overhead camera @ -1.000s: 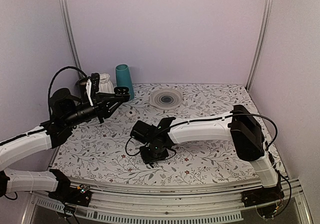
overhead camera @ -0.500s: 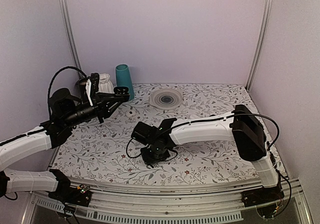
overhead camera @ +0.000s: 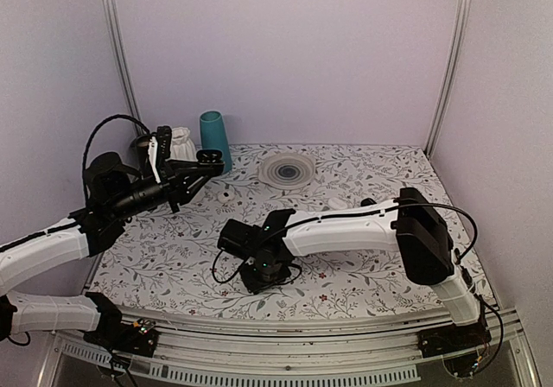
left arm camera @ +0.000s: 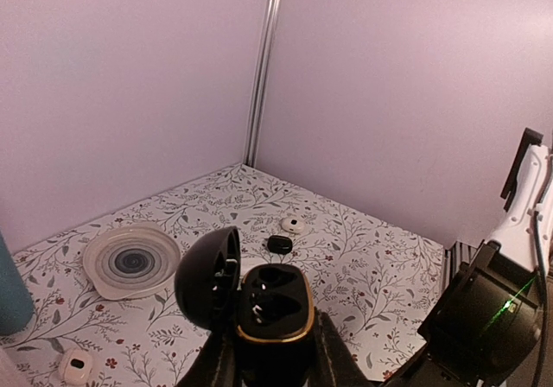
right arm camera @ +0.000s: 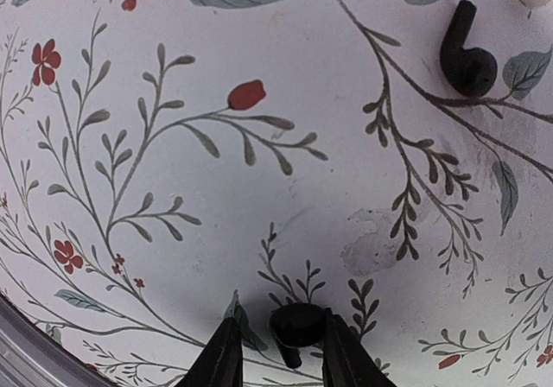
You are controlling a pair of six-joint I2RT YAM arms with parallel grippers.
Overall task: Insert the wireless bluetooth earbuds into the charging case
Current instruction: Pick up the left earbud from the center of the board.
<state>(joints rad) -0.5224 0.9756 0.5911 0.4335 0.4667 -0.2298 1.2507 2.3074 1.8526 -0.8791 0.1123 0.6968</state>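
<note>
My left gripper (left arm camera: 276,352) is shut on the charging case (left arm camera: 272,314), a black pebble-shaped case with a gold rim. It holds the case upright in the air with the lid (left arm camera: 207,276) swung open to the left and both sockets empty. In the top view the case (overhead camera: 209,156) hangs above the back left of the cloth. My right gripper (right arm camera: 278,328) is down at the cloth, open, with one black earbud (right arm camera: 296,325) between its fingers, touching the right finger. The other earbud (right arm camera: 467,54) lies on the cloth further off. The top view shows the right gripper (overhead camera: 262,272) near the front middle.
A ribbed white plate (overhead camera: 287,169) and a teal cup (overhead camera: 214,138) stand at the back. A small white object (overhead camera: 226,194) lies left of centre. A white oval pebble (left arm camera: 293,225) and a black knob (left arm camera: 278,244) lie towards the right.
My right gripper has shifted slightly left and towards the front edge, staying low over the cloth. The left arm and the case have not moved.
</note>
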